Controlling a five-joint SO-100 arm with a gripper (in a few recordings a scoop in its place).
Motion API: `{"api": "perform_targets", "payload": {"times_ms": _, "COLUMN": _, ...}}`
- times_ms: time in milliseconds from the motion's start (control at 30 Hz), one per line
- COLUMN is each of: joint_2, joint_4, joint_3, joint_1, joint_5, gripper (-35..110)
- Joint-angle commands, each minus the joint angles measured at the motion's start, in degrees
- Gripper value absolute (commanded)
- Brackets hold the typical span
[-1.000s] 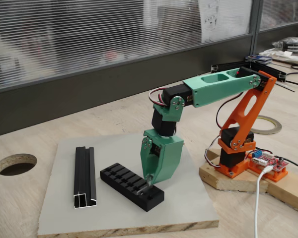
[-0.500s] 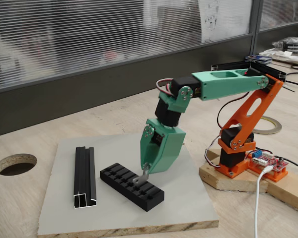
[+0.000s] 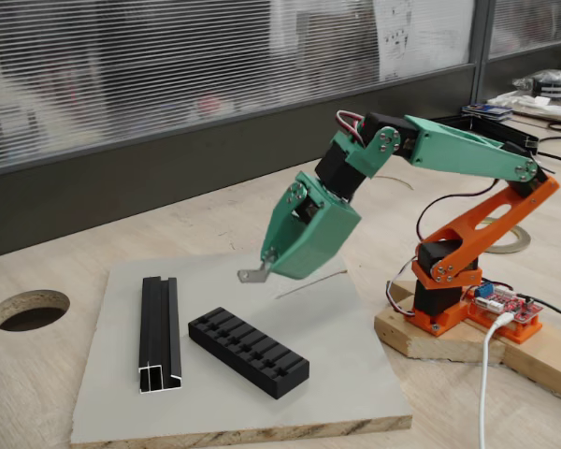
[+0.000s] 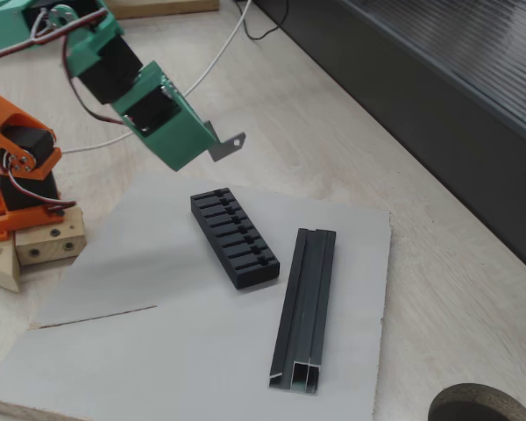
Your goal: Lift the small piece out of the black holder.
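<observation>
Jaws (image 3: 265, 268) grip small piece (image 4: 227, 146); raised clear above black holder (image 3: 249, 352).

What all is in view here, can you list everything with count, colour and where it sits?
Thin flat grey metal tab: one, grey, held in the air above the board, clear of the slotted block.
Long low black slotted block: one, black, lying on the grey board near its middle.
Black U-channel rail with silvery cut ends: one, black, on the board beside the block, apart from it.
Flat grey board: one, grey, on the wooden table.
Light wooden table: one, with a round hole at the left in a fixed view.
Tape roll: one, behind the arm's base.
Green gripper: one, on the green and orange arm, raised, shut on the tab.
</observation>
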Motion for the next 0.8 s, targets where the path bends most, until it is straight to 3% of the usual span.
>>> {"api": "perform_targets", "payload": {"times_ms": 0, "joint_2": 4.6, "joint_4": -0.2, "joint_3": -3.0, "joint_1": 2.9, "joint_5": 0.5, "gripper": 2}}
{"api": "perform_targets", "payload": {"times_ms": 767, "joint_2": 4.4, "joint_4": -0.1, "joint_3": -17.1, "joint_1": 10.0, "joint_5": 0.4, "gripper": 2}}
